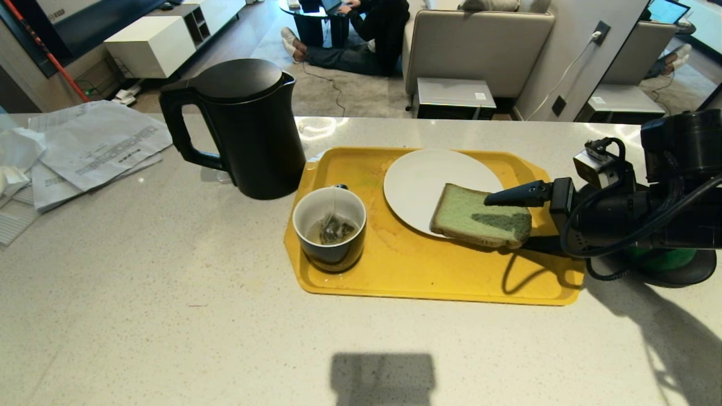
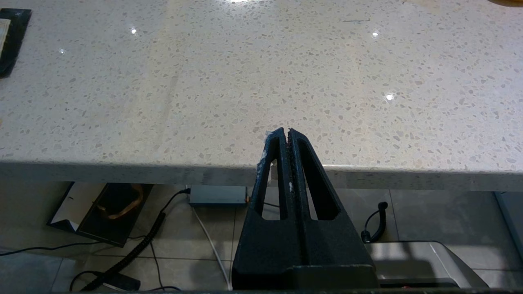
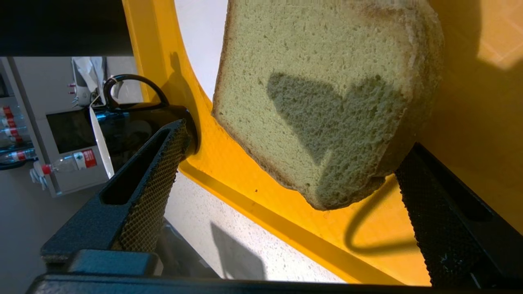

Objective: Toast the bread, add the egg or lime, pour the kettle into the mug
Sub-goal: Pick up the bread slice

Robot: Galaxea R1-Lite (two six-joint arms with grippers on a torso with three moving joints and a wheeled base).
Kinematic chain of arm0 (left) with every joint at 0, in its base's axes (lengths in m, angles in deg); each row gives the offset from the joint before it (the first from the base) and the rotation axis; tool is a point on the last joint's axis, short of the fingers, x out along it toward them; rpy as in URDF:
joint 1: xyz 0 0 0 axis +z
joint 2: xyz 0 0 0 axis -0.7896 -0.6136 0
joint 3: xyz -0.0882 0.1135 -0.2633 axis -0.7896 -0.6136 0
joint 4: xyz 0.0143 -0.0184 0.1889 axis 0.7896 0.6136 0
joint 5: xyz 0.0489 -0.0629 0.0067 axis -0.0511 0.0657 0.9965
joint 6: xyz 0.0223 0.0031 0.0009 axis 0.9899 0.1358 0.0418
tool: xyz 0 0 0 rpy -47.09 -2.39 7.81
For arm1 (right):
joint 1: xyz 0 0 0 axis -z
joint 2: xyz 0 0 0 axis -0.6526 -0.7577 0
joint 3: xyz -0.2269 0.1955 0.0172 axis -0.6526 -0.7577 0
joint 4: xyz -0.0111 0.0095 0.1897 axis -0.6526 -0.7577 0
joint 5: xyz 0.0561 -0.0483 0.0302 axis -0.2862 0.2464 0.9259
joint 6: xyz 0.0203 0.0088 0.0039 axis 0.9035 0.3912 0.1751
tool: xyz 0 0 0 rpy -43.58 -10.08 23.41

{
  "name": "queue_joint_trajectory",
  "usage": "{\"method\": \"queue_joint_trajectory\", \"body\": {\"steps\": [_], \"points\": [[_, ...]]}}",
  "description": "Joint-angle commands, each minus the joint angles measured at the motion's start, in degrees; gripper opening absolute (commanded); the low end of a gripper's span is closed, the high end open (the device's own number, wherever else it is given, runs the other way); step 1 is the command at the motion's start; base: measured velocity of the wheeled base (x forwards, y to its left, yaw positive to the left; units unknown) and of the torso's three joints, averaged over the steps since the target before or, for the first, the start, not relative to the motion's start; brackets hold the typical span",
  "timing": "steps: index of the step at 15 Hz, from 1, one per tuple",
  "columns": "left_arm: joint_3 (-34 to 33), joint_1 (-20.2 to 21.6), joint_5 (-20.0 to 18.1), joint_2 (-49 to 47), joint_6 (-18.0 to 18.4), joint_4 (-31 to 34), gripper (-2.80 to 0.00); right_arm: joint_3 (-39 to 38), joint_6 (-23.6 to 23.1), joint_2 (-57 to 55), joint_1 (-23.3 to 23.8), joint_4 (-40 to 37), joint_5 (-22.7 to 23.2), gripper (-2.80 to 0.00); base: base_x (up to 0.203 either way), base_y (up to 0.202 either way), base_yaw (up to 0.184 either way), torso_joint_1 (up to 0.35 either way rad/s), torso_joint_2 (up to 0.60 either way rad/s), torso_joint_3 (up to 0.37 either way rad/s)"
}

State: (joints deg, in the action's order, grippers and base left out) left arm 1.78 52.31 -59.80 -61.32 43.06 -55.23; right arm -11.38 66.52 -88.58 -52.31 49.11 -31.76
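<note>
- From the head view we see the bread (image 1: 479, 217) lying partly on the white plate (image 1: 428, 180), its near edge hanging over onto the yellow tray (image 1: 428, 270).
- The right gripper (image 1: 516, 220) reaches in from the right with its fingers spread wide, one above the slice and one below its edge; we cannot tell whether they touch it.
- The right wrist view shows what the head view hides: the slice (image 3: 327, 102) sits between the two open fingers (image 3: 151, 179), and the lower one passes under the crust.
- On the tray's left end stands the mug (image 1: 330, 228) with a tea bag (image 1: 335, 228) in it; the kettle (image 1: 248, 127) stands just beside the tray on the counter (image 1: 169, 316).
- Only the left wrist view shows the left gripper (image 2: 286, 132): pressed closed, empty, at the counter's edge.
- Papers (image 1: 96, 146) lie far left.
- A person (image 1: 366, 34) sits on the floor beyond.
</note>
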Motion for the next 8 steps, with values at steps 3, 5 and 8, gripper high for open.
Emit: {"method": "queue_joint_trajectory", "body": {"steps": [3,5,8], "points": [[0.00,0.02,0.01,-0.05,-0.02,-0.02,-2.80,-0.28,0.19,-0.77,-0.03,0.00,0.14,-2.80,0.000,0.000,0.000,0.000,0.00,0.000],[0.00,0.02,0.01,-0.05,-0.02,-0.02,-2.80,-0.37,0.27,-0.67,-0.03,0.00,0.14,-2.80,0.000,0.000,0.000,0.000,0.00,0.000],[0.00,0.02,0.01,-0.05,-0.02,-0.02,-2.80,-0.55,0.27,-0.18,-0.03,-0.09,0.05,-2.80,0.000,0.000,0.000,0.000,0.00,0.000]]}}
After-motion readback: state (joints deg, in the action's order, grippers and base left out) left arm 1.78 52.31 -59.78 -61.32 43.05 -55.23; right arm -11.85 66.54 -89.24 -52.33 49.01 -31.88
